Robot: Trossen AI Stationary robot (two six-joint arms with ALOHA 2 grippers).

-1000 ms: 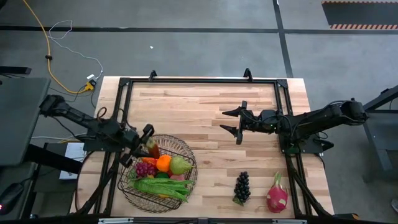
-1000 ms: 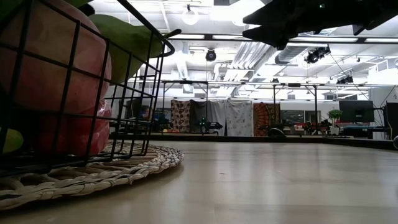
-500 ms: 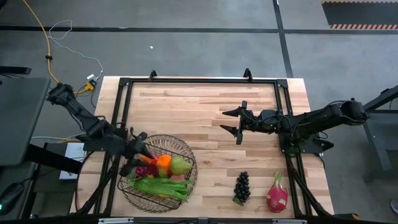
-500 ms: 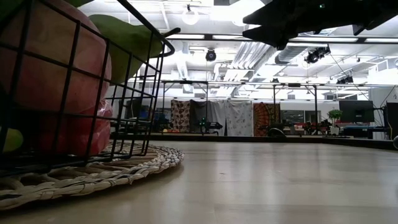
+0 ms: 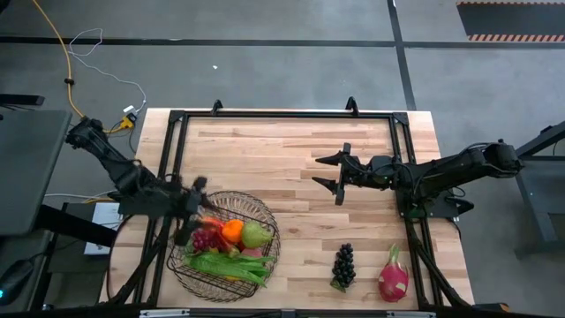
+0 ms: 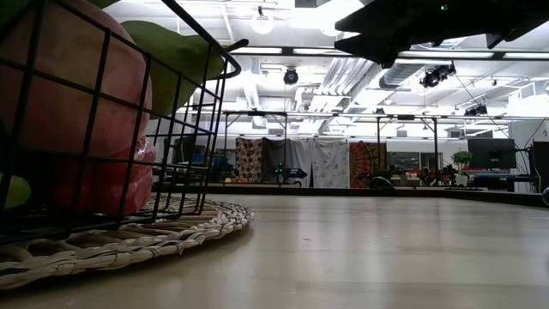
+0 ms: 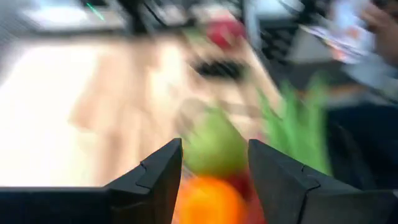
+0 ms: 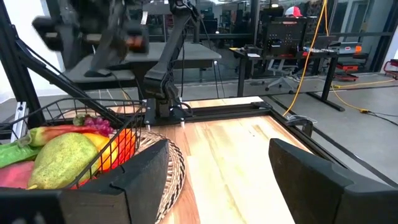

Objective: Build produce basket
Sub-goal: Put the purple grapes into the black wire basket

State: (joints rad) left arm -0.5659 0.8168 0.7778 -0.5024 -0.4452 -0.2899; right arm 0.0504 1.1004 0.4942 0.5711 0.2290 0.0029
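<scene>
In the lower left of the high view, the basket (image 5: pixel 226 246) sits on a woven mat (image 6: pixel 129 239), already holding an orange (image 5: pixel 232 230), a green pear (image 5: pixel 255 235), purple grapes (image 5: pixel 206 238) and green beans (image 5: pixel 225 265). The left gripper (image 5: pixel 187 212) hovers at the basket's upper-left rim with its fingers spread and nothing between them. The right gripper (image 5: pixel 332 177) waits in the middle right of the frame, its fingers spread and empty. Dark grapes (image 5: pixel 343 264) and a pink dragon fruit (image 5: pixel 393 275) lie just beside each other at the lower right, well apart from the basket; they probably come next. A good pick would likely close across the dragon fruit's plump body, avoiding its green leafy tips, and take the knobbly grape cluster across its middle. The basket is open dark wire with a flared rim, so lowering each piece well inside seems wise.
</scene>
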